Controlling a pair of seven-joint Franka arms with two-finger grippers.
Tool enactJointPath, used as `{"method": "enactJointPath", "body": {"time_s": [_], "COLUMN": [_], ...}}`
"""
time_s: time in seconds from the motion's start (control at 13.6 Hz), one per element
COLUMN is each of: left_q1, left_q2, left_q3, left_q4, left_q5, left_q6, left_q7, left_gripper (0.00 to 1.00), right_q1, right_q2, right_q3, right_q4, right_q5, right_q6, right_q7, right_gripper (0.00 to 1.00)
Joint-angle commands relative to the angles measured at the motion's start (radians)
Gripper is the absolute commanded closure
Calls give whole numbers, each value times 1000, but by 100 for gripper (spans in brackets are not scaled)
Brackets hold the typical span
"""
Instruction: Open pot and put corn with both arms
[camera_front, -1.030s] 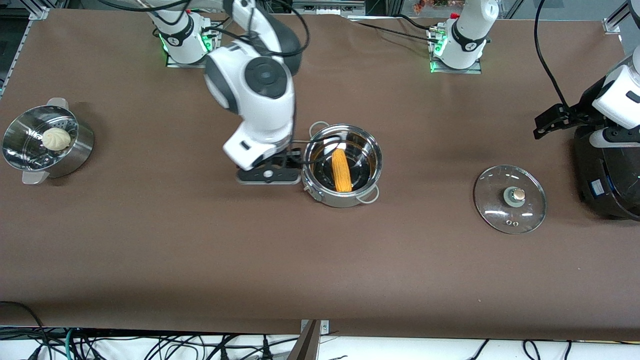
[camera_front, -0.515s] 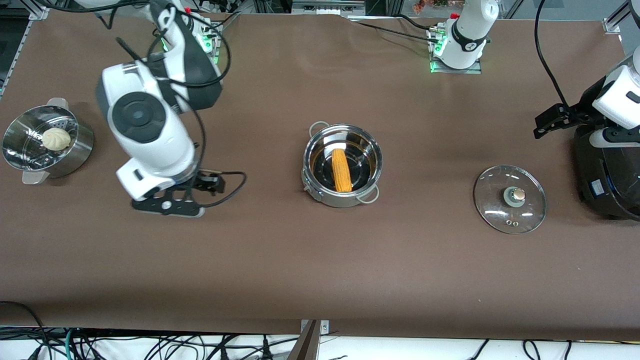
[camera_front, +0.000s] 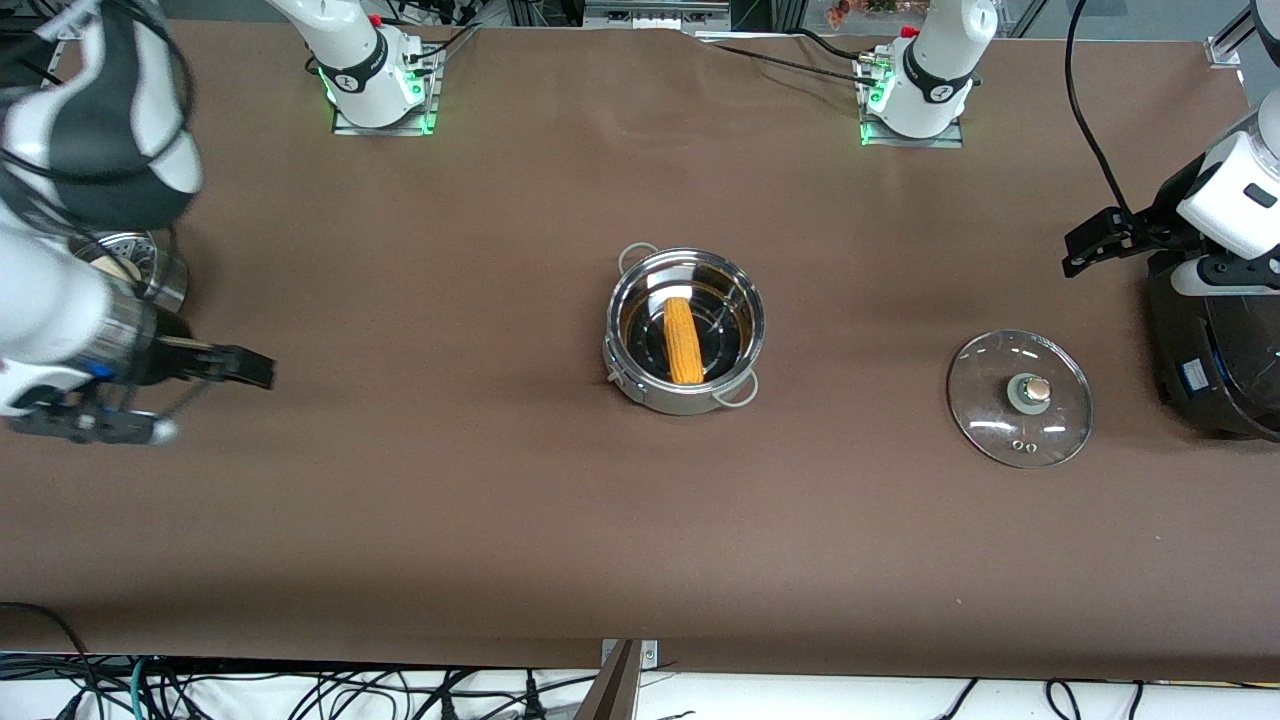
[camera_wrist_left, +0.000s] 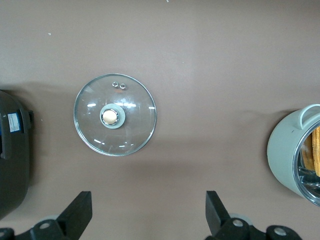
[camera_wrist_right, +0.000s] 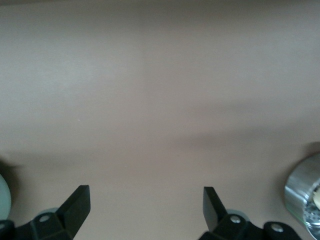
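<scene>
Change: since a second ago the right arm has swung from beside the pot (camera_front: 685, 332) to the middle left edge of the frame.
Right gripper (camera_wrist_right: 145, 210): jaws spread wide, empty, over bare table (camera_front: 450, 500) beside the steamer bowl (camera_front: 150, 270).
Left gripper (camera_wrist_left: 149, 212): unmoved at the right edge, jaws wide apart, holding nothing, above the black cooker (camera_front: 1215, 350).
Corn (camera_front: 683, 341): lies inside the open pot at frame centre.
Lid (camera_front: 1019, 398): flat on the table, lower right of the pot, knob up.
Obstruction: nothing covers the pot.
</scene>
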Motion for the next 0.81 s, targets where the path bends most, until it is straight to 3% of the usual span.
{"method": "enactJointPath", "body": {"time_s": [0.0,0.22,0.52,0.74], "left_q1": [-2,0,0,4], "left_q2": [13,13,13,13], "left_q3": [0,0,0,1], "left_q4": [32,32,32,32], "left_q5": [22,22,22,20], "left_q6": [-24,-24,-24,-24], "left_q7": [-1,-1,-2,7], "left_gripper": [0,0,0,0], "right_q1": [-24,-25,-25,-25], "right_q2": [-125,-176,-224,-262], "right_q3": [16,-19,-122,-128], "right_q4": [-141,-201,-271,-299], "right_q5": [16,17,48,45], "right_q6": [8,17,2,-6], "right_q7": [1,-5,-319,-347], "right_gripper": [0,0,0,0]}}
